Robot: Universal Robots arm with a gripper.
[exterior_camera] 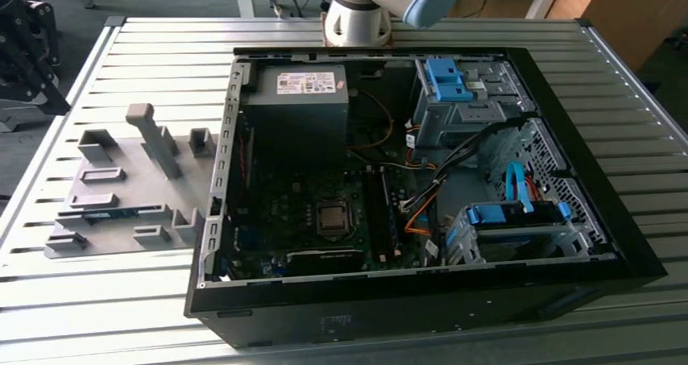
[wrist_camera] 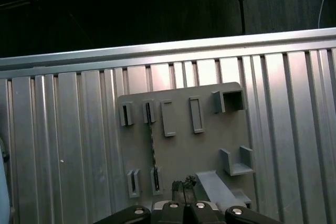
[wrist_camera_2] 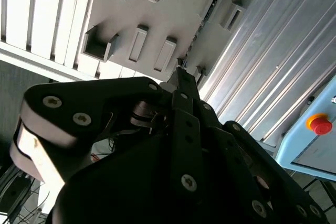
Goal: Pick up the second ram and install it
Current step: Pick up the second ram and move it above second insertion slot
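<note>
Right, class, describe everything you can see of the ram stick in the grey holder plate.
The ram stick is a long, thin, flat blue-green board. It stands on its long edge in the grey holder plate, its ends seated between pairs of grey slot blocks. The plate lies on the slatted table, at the exterior view's left of the open computer case. Nothing grips it.
</note>
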